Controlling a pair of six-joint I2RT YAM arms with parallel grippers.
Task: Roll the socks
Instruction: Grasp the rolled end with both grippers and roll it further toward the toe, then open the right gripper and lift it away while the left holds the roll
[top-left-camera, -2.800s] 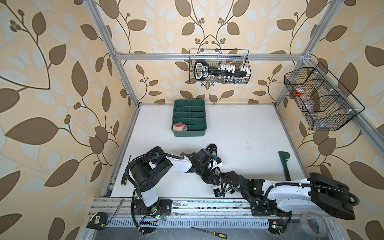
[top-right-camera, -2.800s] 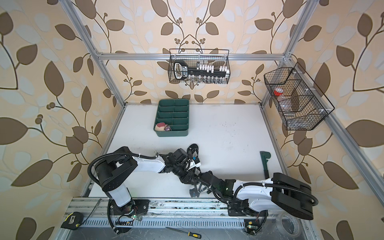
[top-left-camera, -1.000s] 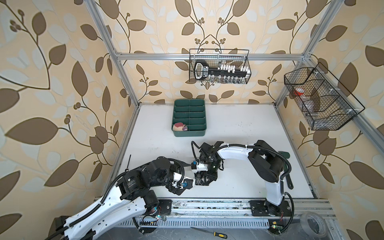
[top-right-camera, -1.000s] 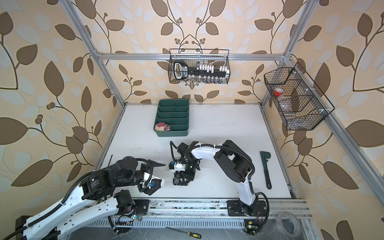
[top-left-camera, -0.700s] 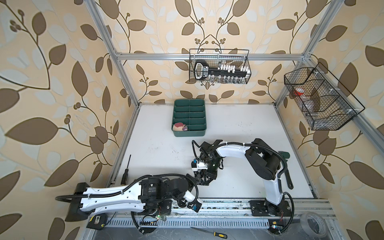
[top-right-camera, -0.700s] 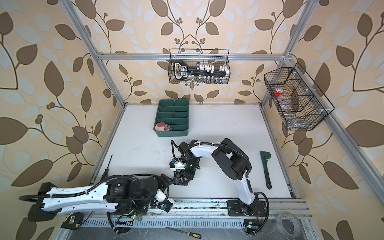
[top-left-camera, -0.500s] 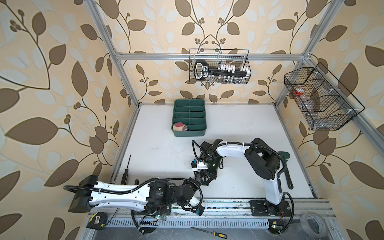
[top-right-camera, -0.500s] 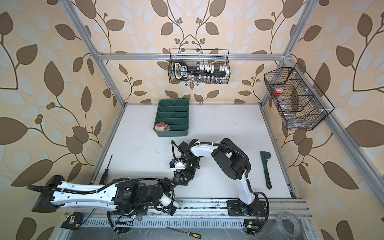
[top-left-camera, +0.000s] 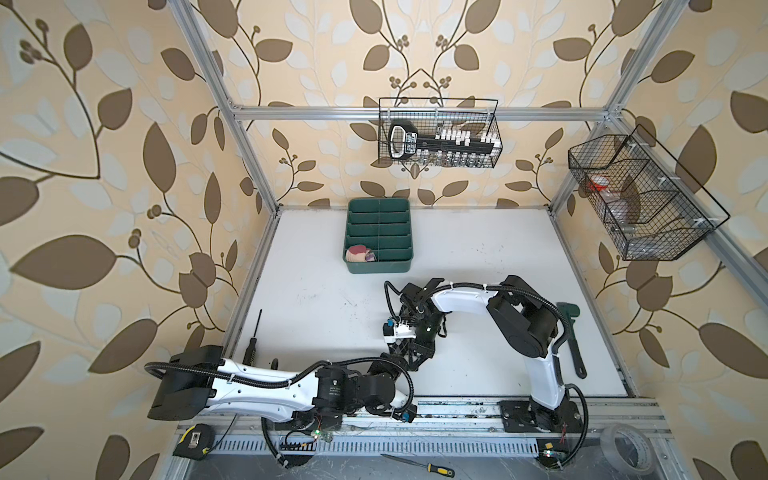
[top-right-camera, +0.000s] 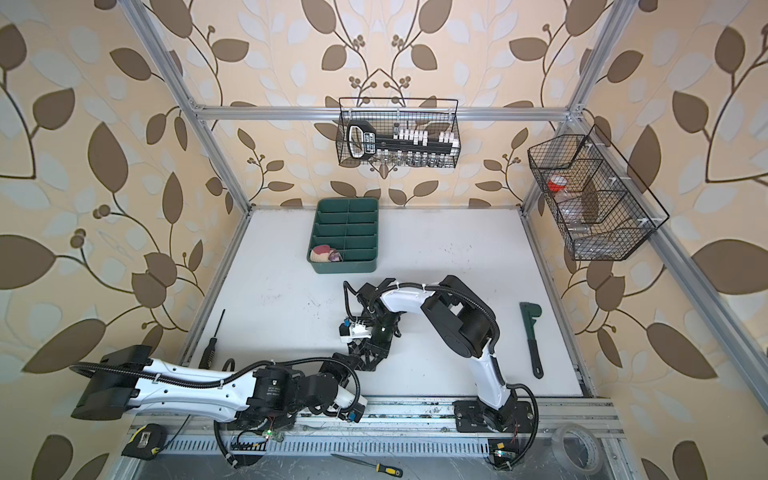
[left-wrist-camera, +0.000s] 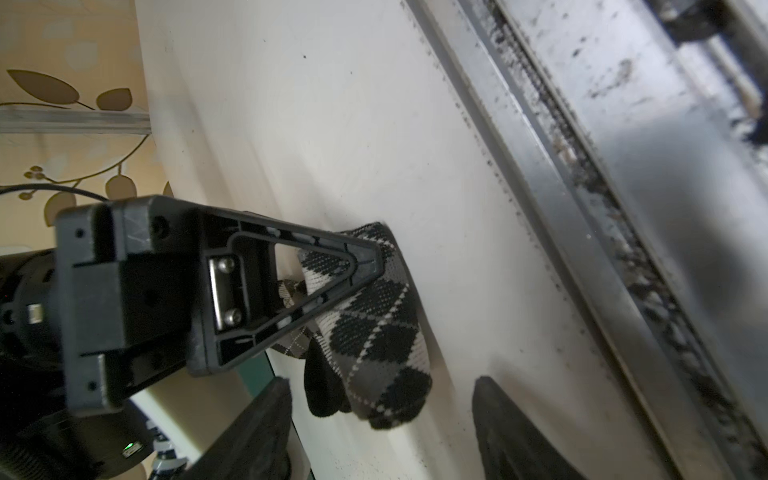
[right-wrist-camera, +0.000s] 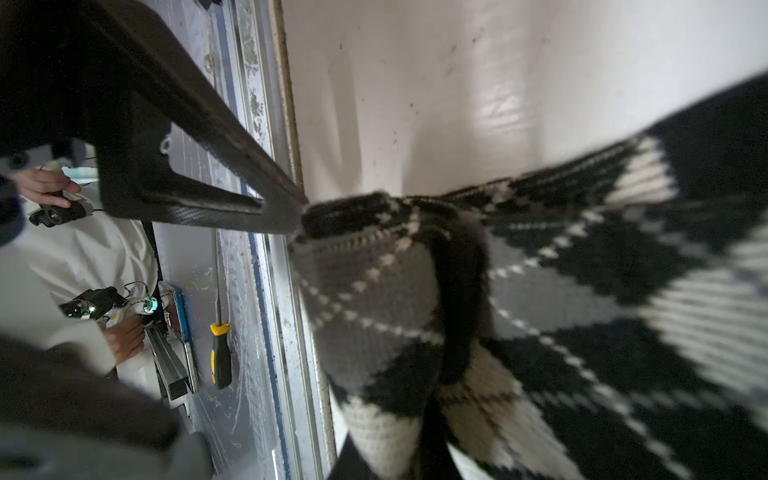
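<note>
Argyle sock (left-wrist-camera: 374, 332) (right-wrist-camera: 374, 299) lies bunched and folded over on the white table (top-left-camera: 324, 299), close to the front edge, about mid-width. Right hand (left-wrist-camera: 370, 266) closed on it: black fingers (right-wrist-camera: 216, 166) pinch one end of the fabric, and the rest of the bundle rests on the table. Left hand (left-wrist-camera: 382, 379) open, fingers (left-wrist-camera: 257, 432) spread either side of the sock's other end. One tip is just beside the black fabric, the other apart from it; contact not clear. Left arm (top-left-camera: 257, 388) stretched low along the front edge. Right arm (top-left-camera: 461, 297) folds back from its base at the front right, so both hands meet at the sock. In both top views the sock is mostly hidden under the hands. Metal rail (left-wrist-camera: 582, 208) of the front edge runs near the sock.

Beige sock (top-left-camera: 360, 253) (top-right-camera: 326, 253) with maroon parts is rolled up and sits in the green tray (top-left-camera: 378, 269), front-left compartment. Tray stands near the back edge, left of middle, well apart from the hands.

Green wrench (top-left-camera: 570, 338) lies along the right edge of the table. Black screwdriver (top-left-camera: 252, 343) lies along the left edge. Off the table past the front edge: tape measure (top-left-camera: 194, 440), yellow-handled screwdriver (top-left-camera: 419, 461), tape roll (top-left-camera: 627, 446). Two wire baskets (top-left-camera: 436, 133) hang above, one on the back wall, one on the right wall.
</note>
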